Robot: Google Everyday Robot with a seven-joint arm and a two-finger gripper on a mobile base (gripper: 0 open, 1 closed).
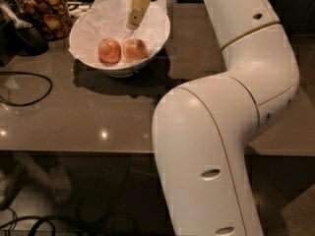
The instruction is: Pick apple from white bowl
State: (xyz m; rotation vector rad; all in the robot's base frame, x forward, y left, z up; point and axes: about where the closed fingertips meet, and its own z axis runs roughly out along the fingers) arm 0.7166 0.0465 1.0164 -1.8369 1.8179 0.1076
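Claw (133,24) hangs over the white bowl (78,46), tip low above the crumpled paper lining (101,14); how far it is open, cannot tell. Nothing seen in its hold. Apple (135,49) rests in the bowl's bottom, at 6 o'clock from the claw tip, just below it, apart. Redder apple (109,50) at its 9 o'clock, touching or nearly so. Bowl stands on the grey surface (98,119). Glass jar (43,10) at the bowl's 10 o'clock. Black cable (29,95) at 8 o'clock. White arm (231,112) fills the view from 2 to 5 o'clock
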